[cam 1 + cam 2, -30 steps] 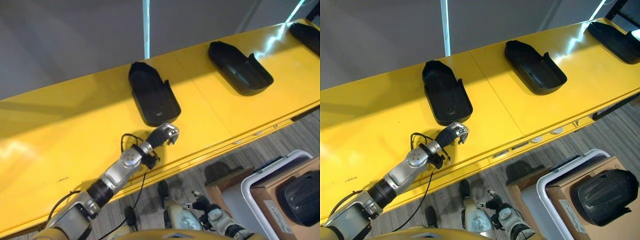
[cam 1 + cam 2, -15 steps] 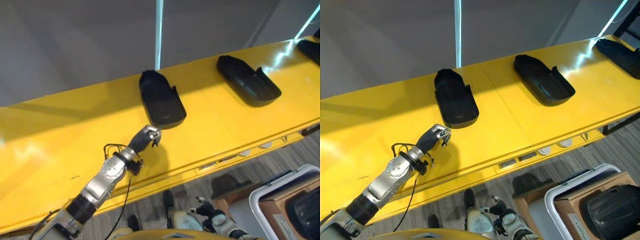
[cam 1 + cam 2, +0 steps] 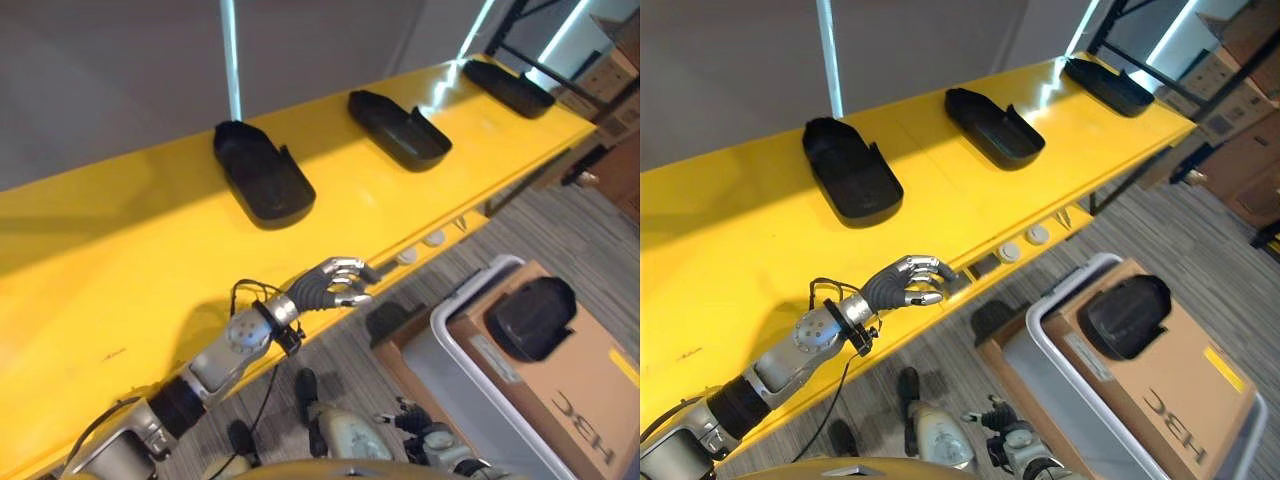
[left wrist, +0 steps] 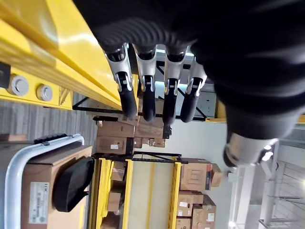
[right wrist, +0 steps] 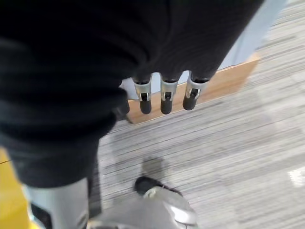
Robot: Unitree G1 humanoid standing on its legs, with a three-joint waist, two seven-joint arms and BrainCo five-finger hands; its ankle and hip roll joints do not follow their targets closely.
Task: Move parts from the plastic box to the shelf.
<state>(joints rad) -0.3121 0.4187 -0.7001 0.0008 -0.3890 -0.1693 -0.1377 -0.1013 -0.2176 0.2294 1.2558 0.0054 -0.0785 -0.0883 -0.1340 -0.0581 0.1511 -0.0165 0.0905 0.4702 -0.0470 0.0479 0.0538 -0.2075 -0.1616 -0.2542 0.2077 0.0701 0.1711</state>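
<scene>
Large dark letters [image 3: 1170, 410] printed on cardboard box [image 3: 1140, 385] top, seen upside down. White label [image 3: 1088, 350] with fine print near box edge, beside plastic box [image 3: 1055, 400] wall; too small to read. Yellow sticker [image 3: 1223, 368] on same top, nothing legible. Small labels on far cartons [image 4: 110, 145], unreadable.

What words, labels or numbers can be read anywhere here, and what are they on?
Large dark letters on the cardboard box: upside down, not clear enough to quote.
White label on that box: print too small to read.
Labels on the stacked cartons: too small to read.
Yellow shelf and black parts: no text visible.
</scene>
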